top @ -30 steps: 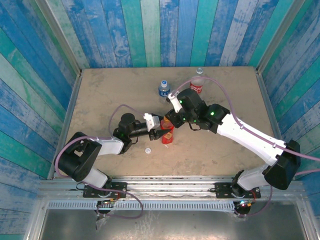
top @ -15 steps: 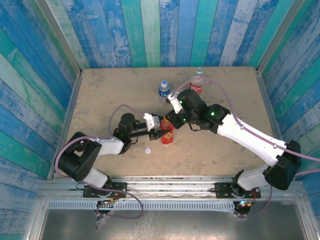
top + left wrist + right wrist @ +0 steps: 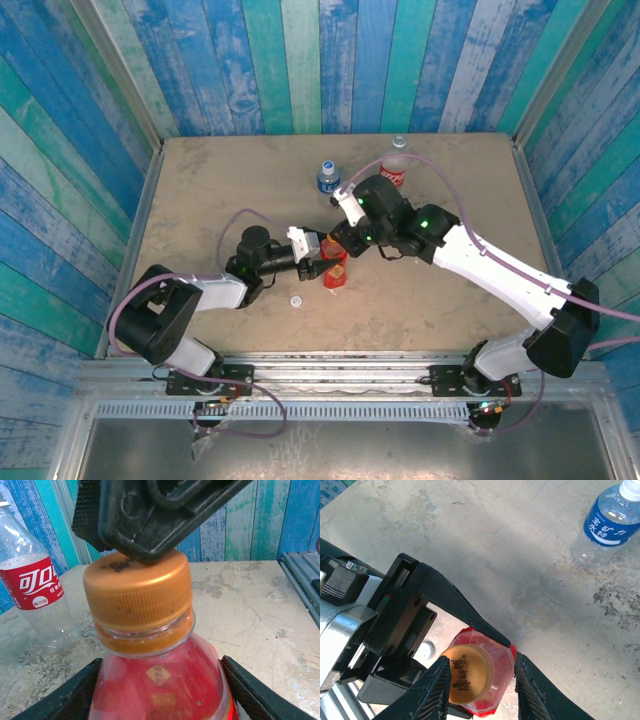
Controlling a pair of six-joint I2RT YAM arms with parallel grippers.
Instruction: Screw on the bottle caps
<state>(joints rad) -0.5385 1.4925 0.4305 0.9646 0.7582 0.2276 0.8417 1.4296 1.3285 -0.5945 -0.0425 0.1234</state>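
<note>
Blue-green plank walls ring the tan table [image 3: 220, 190]. Jaws of the left gripper [image 3: 162, 690] clamp the red-wrapped bottle [image 3: 502, 665], upright near mid-table. Those of the right gripper [image 3: 480, 680] sit narrow around the orange cap [image 3: 137, 595] on its neck — grip unclear — with a white cap [image 3: 296, 300] lying nearby.

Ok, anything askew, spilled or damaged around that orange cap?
Nothing stands out. The orange cap looks square on the red bottle, held upright by the left gripper, with the right gripper straddling the cap. A white cap lies loose on the table; no spill or damage.
</note>
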